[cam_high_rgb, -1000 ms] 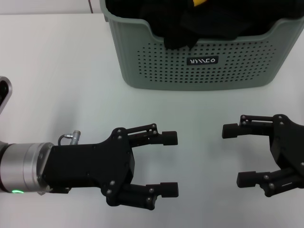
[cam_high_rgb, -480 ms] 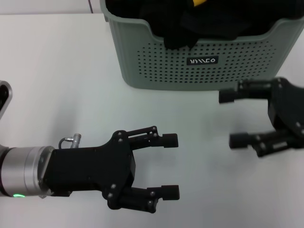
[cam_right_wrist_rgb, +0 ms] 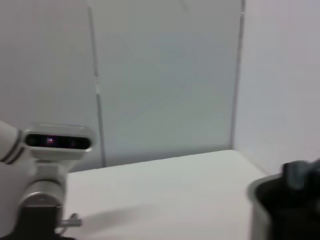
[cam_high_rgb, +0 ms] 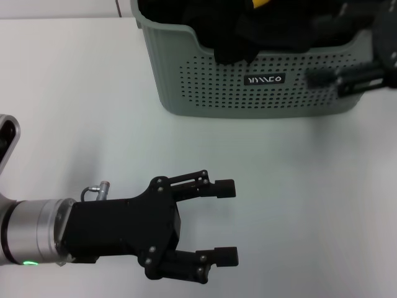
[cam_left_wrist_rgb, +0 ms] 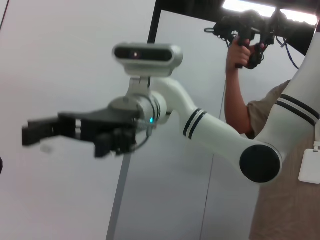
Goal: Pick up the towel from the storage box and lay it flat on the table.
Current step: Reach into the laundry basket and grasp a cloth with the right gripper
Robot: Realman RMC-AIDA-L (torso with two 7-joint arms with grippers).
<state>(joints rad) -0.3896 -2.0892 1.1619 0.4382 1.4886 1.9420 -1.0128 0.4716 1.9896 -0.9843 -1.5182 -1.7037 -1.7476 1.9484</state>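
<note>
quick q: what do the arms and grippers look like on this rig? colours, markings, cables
Both grippers are matte black two-finger linkage types with visible screws and blocky pads. The left gripper mounts on a silver metal cuff with a small green LED and a short metal fitting. The right gripper sits on a glossy white arm with black double bands, a round black joint cap, and a white wrist camera bar.

sage-green perforated storage box (cam_high_rgb: 248, 87), seemingly yellow-cornered towel (cam_high_rgb: 260, 4)

My head cam looks down on the counter (cam_high_rgb: 74, 81); both wrist cams face sideways, each showing the opposite arm.
</note>
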